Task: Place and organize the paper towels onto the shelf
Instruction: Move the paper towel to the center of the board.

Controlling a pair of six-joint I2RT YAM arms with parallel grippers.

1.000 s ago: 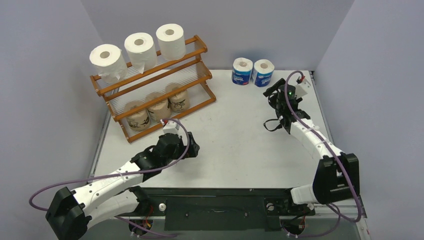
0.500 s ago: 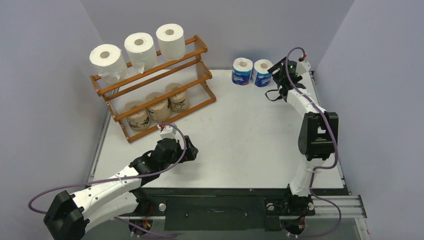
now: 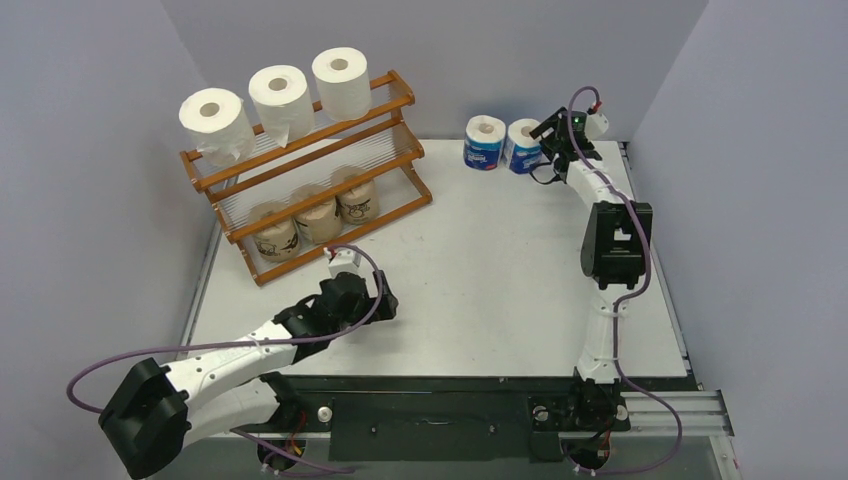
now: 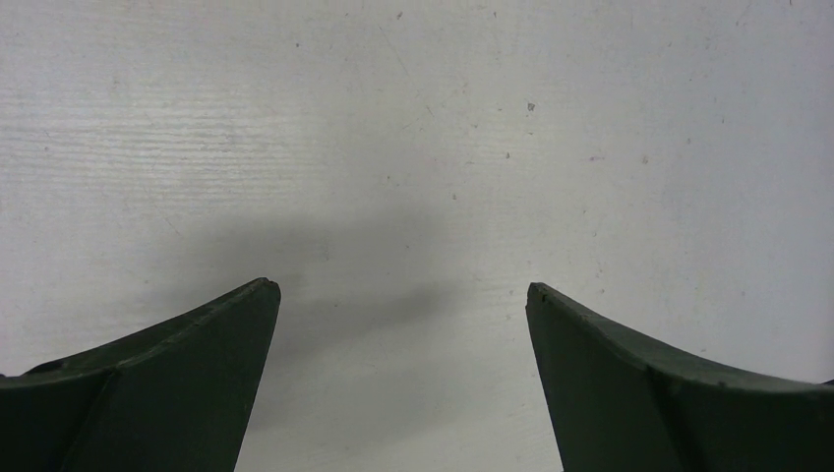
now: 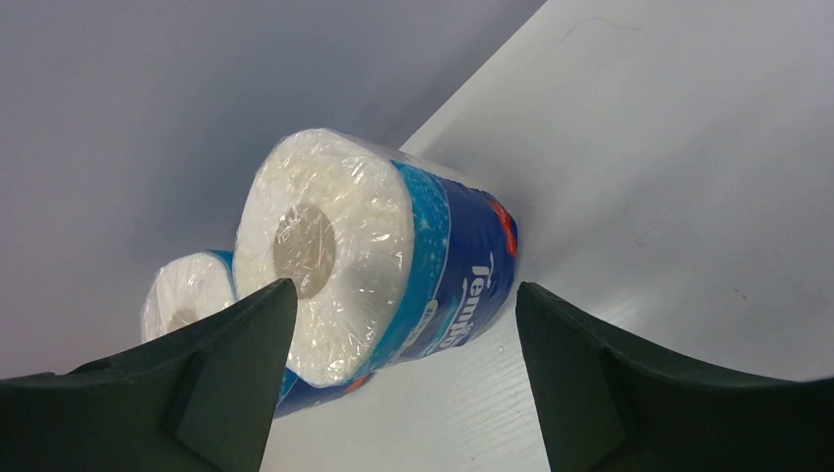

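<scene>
So the only paper towels not on the shelf [image 3: 398,92] are two blue-and-white rolls. They stand right beside each other on their flat ends at the far right of the tabletop [image 3: 480,290], close to the back wall [image 3: 440,60]. The right-hand roll [image 3: 526,146] is the one to watch, and the left-hand roll [image 3: 485,142] is just past it. Both have their cores pointing straight up in the overhead view.

The right end effector [image 3: 550,140] is just to the right of that roll, aimed left at it. Its fingers are spread and pinching nothing. In the right wrist view the roll sits in the gap just past the fingertips. The camera is rolled there, so the roll's core axis looks like it runs roughly from one finger to the other. If that's right, closing now would squeeze the roll end to end, not across its round sides. It probably needs a wrist twist or a higher approach first. Whether a fingertip already touches the wrap is impossible to tell.

The shelf is well away at the back left. Three white rolls [image 3: 280,95] sit on its top tier and three brown rolls [image 3: 318,218] on the bottom. No roll shows on the middle tier, so that's the likely spot for the blue ones.

The left end effector [image 3: 378,300] is nearer the shelf but well apart from the blue rolls. It is spread wide over bare tabletop and holds nothing. This pick looks like the right arm's job.
</scene>
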